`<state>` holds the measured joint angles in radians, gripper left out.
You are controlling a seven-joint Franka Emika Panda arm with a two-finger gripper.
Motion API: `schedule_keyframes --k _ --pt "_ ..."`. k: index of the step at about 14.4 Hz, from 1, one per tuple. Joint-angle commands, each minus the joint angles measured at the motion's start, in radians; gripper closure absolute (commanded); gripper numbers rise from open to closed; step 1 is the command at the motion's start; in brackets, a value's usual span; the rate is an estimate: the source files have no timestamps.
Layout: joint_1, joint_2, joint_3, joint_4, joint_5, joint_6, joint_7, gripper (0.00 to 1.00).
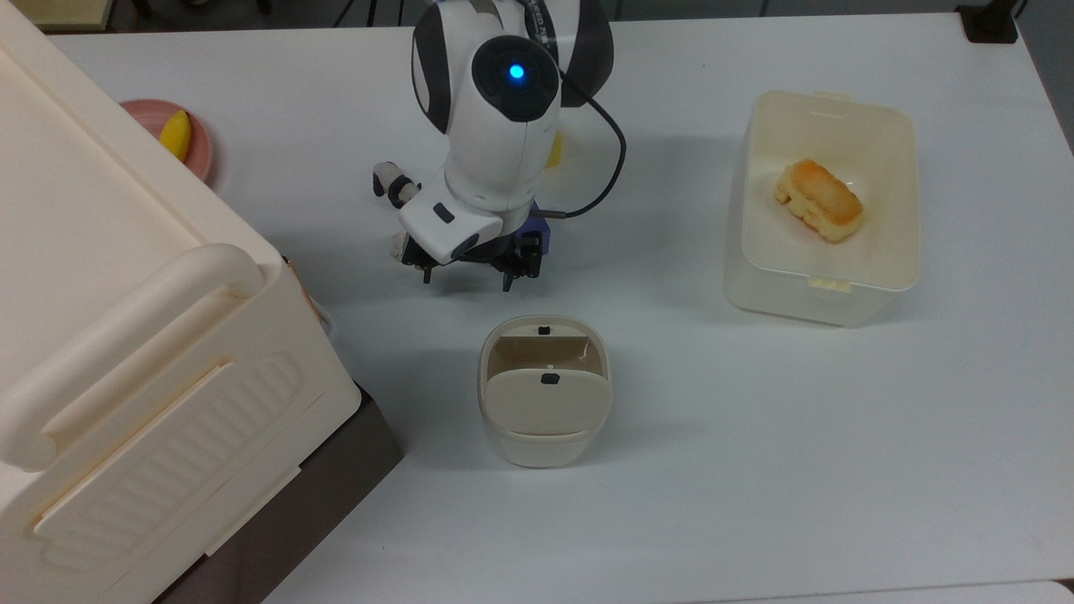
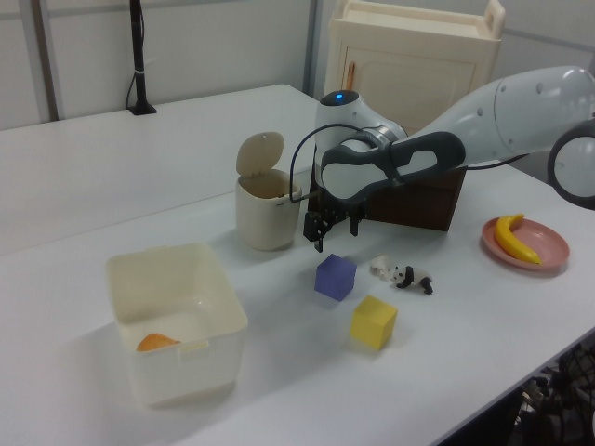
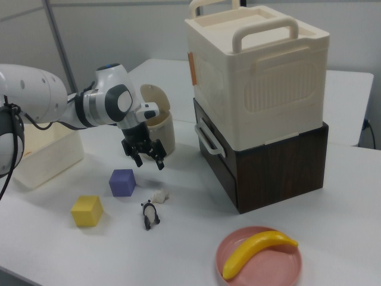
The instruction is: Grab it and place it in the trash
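While claw (image 3: 149, 157) hangs spread, empty | tissue wad (image 3: 159, 195) beside panda (image 3: 149, 213)

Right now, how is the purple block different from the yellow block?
The purple block is darker than the bright yellow block. In the left view the purple block lies just below the claw, while the yellow block sits nearer the table's front edge, farther from it. Both are cubes of similar size, resting flat on the table.

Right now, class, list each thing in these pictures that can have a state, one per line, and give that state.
Gripper: open, empty, raised above the table.
Crumpled white tissue wad: lying on the table, not grasped.
Small beige plastic bin: flap lid tipped up, open.
Cream plastic tub: uncovered, bread inside.
Pink plate: holds a banana.
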<state>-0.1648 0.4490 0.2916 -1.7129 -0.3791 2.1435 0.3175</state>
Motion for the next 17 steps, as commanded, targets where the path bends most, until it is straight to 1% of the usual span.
schedule_keyframes --k 1,3,6,10,13,17 --pt "-0.004 -0.069 -0.002 -0.059 0.003 -0.016 0.035 0.00" --pt "-0.006 -0.067 -0.003 -0.059 0.002 -0.011 0.058 0.00" --pt "-0.015 -0.075 -0.008 -0.060 0.002 -0.016 0.057 0.00" --pt "-0.029 -0.136 -0.052 -0.091 0.008 -0.017 0.058 0.00" --pt "-0.030 -0.183 -0.077 -0.140 0.011 -0.019 0.058 0.00" --pt "-0.025 -0.217 -0.078 -0.204 0.012 -0.060 0.060 0.00"
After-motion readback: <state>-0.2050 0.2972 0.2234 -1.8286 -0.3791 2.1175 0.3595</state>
